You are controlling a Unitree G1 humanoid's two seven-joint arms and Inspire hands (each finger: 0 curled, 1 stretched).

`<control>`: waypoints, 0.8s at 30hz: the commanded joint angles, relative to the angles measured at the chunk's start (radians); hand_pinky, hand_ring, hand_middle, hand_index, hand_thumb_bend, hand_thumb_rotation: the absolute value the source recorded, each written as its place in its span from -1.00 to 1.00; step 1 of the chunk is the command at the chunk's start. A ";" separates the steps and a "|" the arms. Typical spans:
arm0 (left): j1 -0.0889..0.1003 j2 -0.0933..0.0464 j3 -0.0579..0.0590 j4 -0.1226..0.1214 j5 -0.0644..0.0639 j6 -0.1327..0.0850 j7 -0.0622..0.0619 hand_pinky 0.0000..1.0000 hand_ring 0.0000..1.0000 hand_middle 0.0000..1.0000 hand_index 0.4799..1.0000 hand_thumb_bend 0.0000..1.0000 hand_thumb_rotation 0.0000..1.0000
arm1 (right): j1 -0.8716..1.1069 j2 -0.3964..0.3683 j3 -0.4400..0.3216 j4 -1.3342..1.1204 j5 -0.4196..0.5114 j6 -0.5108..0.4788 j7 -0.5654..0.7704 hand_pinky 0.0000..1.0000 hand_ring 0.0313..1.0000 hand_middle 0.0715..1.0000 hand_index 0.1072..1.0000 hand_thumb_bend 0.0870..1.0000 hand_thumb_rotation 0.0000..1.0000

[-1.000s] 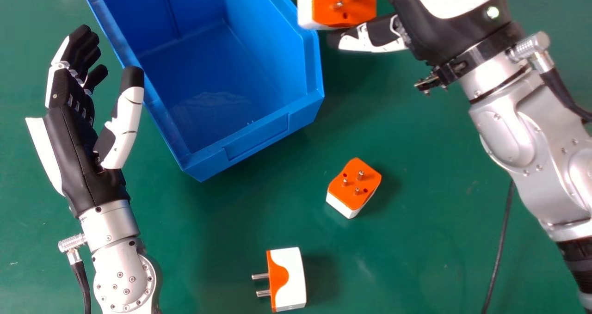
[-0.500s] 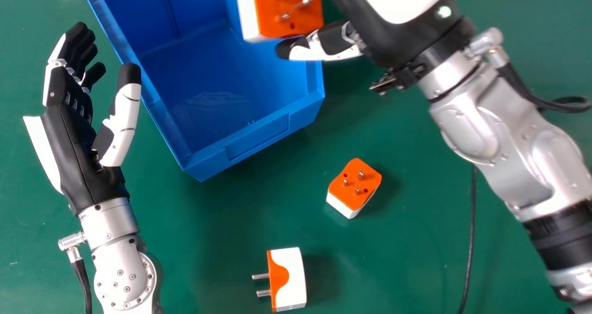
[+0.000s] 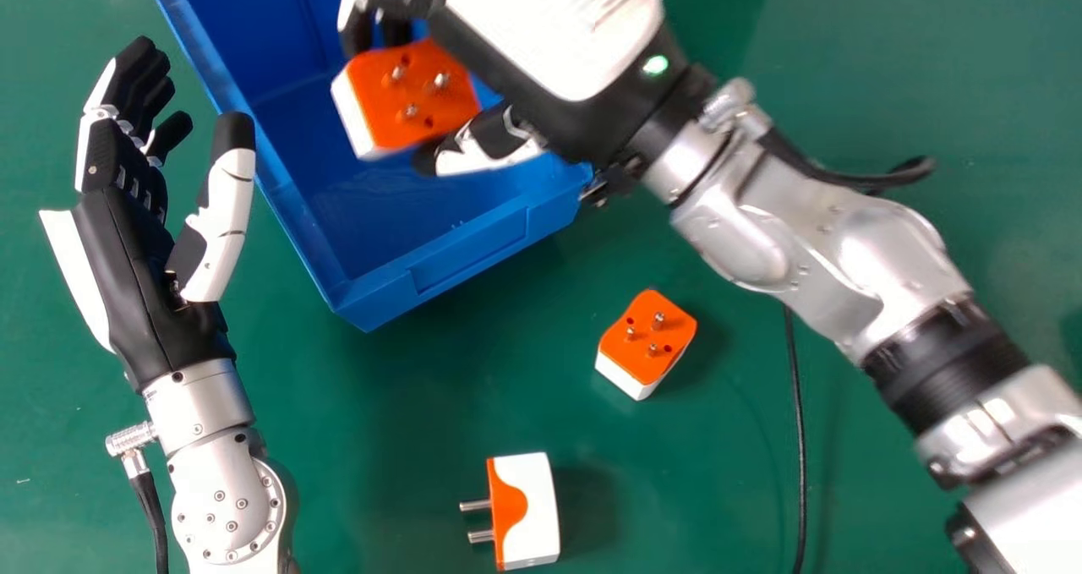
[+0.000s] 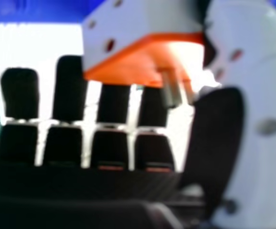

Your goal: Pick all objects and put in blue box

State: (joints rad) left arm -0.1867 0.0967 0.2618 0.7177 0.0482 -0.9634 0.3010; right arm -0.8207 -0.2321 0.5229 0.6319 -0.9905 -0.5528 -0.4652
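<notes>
Swung leftward, the half-curled right hand (image 3: 554, 29) pinches a plug adapter (image 3: 416, 94).

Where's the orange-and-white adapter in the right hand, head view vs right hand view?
Head view: adapter, upper area, left of centre, over the blue box.
Right hand view: adapter, between fingers and thumb.
Shared landmark: right hand's thumb.

Smooth plastic, shiny metal

The blue box (image 3: 469, 254) is smooth plastic, softly glossy. The loose adapters (image 3: 649, 337) are smooth plastic, their pins (image 3: 475, 505) polished metal. The silver forearms (image 3: 199, 405) have a satin metal finish; the green tabletop (image 3: 693, 489) shines faintly. The blurred held adapter (image 4: 128, 69) is probably plastic.
</notes>
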 commanded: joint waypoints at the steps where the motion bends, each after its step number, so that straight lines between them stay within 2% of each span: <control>1: -0.009 0.006 0.000 -0.014 0.004 -0.009 -0.002 0.59 0.68 0.66 0.22 0.29 -0.11 | -0.080 0.022 0.021 0.077 -0.016 0.013 -0.071 -0.39 -0.25 -0.11 -0.09 -0.07 -1.00; 7: -0.009 0.006 0.000 -0.010 0.003 -0.014 -0.003 0.58 0.68 0.66 0.21 0.30 -0.11 | -0.149 0.072 0.083 0.267 -0.040 0.025 -0.142 -0.39 -0.21 -0.07 -0.10 -0.08 -1.00; 11: -0.004 0.012 0.002 -0.001 0.004 -0.022 -0.005 0.58 0.68 0.66 0.21 0.30 -0.11 | -0.174 0.092 0.116 0.345 -0.039 0.034 -0.177 -0.39 -0.19 -0.05 -0.10 -0.09 -1.00; 18: 0.000 0.012 0.005 -0.004 0.007 -0.017 0.002 0.59 0.68 0.66 0.21 0.30 -0.10 | -0.177 0.094 0.142 0.379 -0.028 0.045 -0.183 -0.39 -0.16 -0.06 -0.07 -0.10 -1.00; 21: 0.000 0.013 0.004 -0.005 -0.001 -0.017 -0.007 0.59 0.68 0.66 0.21 0.31 -0.09 | -0.177 0.087 0.148 0.378 -0.030 0.048 -0.191 -0.40 -0.16 -0.07 -0.05 -0.10 -1.00; 23: -0.001 0.017 0.005 -0.001 0.007 -0.021 -0.002 0.59 0.68 0.66 0.21 0.31 -0.09 | -0.177 0.084 0.147 0.373 -0.028 0.050 -0.192 -0.40 -0.16 -0.07 -0.04 -0.10 -1.00; 24: -0.002 0.018 0.005 0.002 0.005 -0.024 -0.003 0.59 0.68 0.66 0.21 0.31 -0.09 | -0.177 0.082 0.147 0.369 -0.026 0.052 -0.189 -0.40 -0.16 -0.07 -0.04 -0.10 -1.00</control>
State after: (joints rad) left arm -0.1869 0.1021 0.2626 0.7241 0.0461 -0.9648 0.3003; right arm -0.9514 -0.1451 0.6736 1.0196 -1.0322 -0.5084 -0.6272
